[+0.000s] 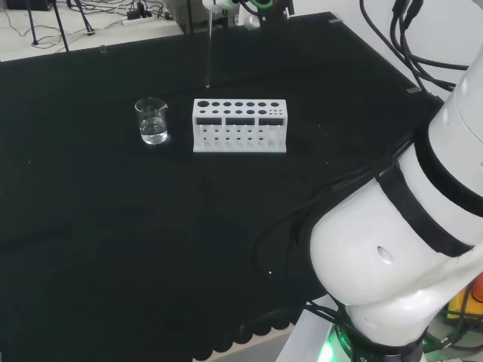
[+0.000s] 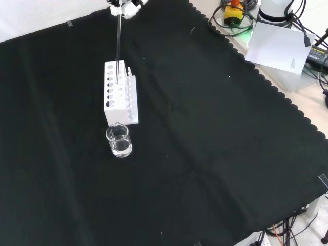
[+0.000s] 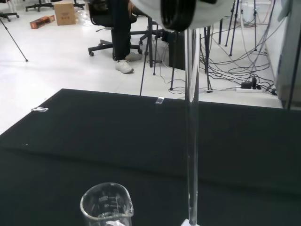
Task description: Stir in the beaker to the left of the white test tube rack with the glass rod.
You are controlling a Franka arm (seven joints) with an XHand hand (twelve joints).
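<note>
black cloth covers the bench, pale floor beyond; hand grips the glass rod upright.

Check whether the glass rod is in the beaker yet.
Out. The glass rod hangs upright over the rack; the beaker stands apart beside it.

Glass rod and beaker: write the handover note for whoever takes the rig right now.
Hand: raised at the far edge of the cloth, holding the glass rod by its top; the rod hangs upright.
Rod tip: in the air by the white rack, not in the beaker.
Beaker: upright on the cloth beside the rack's end, left of it in the head view, with a little clear liquid.
Done: rod picked up.
Left: carry the rod over the beaker, lower it into the liquid, stir.
</note>
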